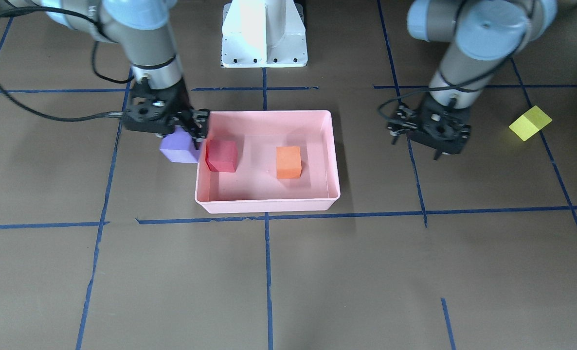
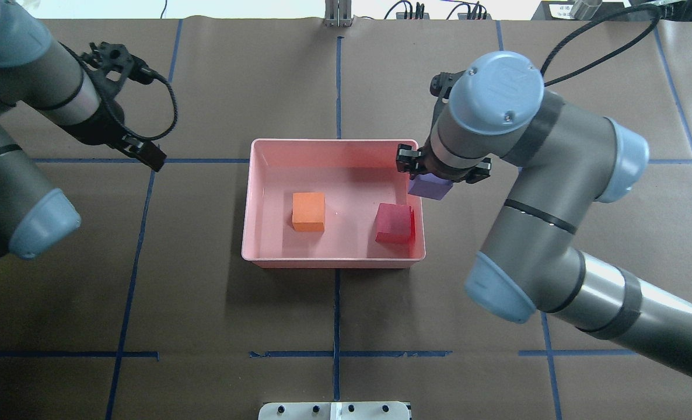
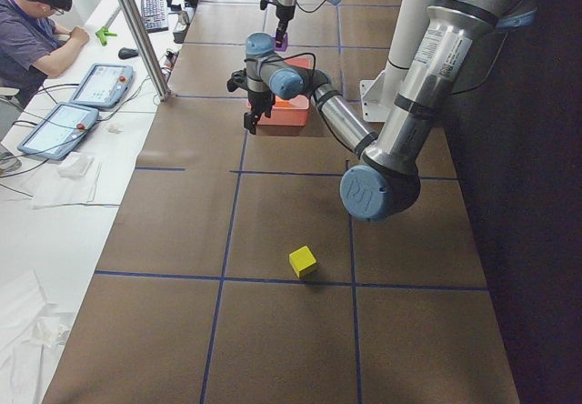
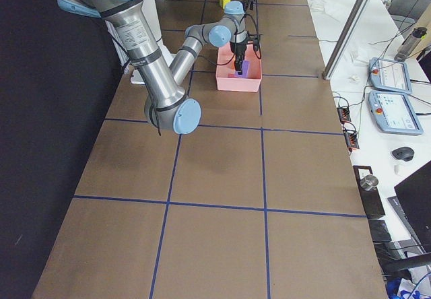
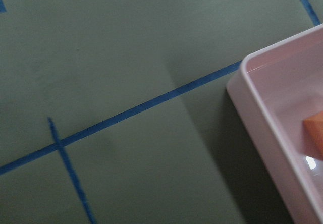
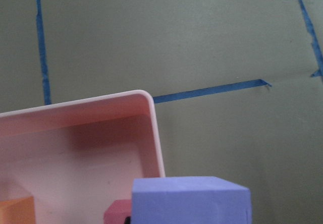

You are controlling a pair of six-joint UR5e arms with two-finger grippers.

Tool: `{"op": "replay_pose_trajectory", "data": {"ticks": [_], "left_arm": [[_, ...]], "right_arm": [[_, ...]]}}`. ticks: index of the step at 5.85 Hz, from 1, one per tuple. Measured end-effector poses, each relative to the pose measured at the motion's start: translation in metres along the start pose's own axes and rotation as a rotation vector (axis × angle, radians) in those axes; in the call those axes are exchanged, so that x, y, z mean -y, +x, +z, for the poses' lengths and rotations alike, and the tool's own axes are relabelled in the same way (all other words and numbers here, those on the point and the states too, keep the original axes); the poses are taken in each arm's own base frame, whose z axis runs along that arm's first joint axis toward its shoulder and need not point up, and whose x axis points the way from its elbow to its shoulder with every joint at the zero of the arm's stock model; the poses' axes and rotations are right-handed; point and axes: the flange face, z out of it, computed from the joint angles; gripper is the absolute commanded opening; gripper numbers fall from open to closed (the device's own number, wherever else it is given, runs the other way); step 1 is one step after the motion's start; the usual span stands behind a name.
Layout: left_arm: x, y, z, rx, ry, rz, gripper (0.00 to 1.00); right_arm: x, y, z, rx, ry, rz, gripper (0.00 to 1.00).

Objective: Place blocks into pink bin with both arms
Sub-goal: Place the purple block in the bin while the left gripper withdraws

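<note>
Well out beyond the left gripper, on its outer side: matte yellow cube, flat on brown paper. Spread apart, nothing held. Inward of it, between both grippers: shallow pink bin, smooth plastic, sloped walls, rolled rim. Inside, orange cube toward the left gripper, red cube close beside the right gripper. Clamped there on a foam-like purple cube, beside the bin's rim.

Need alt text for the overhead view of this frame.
The right gripper holds a purple block at the right edge of a pink bin, which contains an orange block and a red block. The left gripper hangs over the table to the bin's left, holding nothing.
</note>
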Motion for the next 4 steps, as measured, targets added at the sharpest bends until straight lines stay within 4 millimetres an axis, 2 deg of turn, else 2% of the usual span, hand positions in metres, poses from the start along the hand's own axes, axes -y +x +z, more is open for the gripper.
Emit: {"op": "replay_pose_trajectory", "data": {"ticks": [1,2,3,4], "left_arm": [[-0.019,-0.051,-0.007,-0.006,-0.016,0.039,1.00],[-0.037,-0.083,-0.010,-0.008,-0.030,0.056,1.00],[-0.053,-0.100,-0.004,-0.006,-0.050,0.047,1.00],[-0.076,-0.116,0.006,-0.001,-0.071,0.026,1.00]], "right_arm": [[-0.018,-0.045,0.011,-0.008,0.006,0.025,1.00],[-0.034,-0.075,0.021,-0.019,0.012,0.038,1.00],[-0.041,-0.086,0.024,-0.023,0.015,0.035,1.00],[-0.033,-0.084,0.022,-0.022,0.007,0.022,1.00]]}}
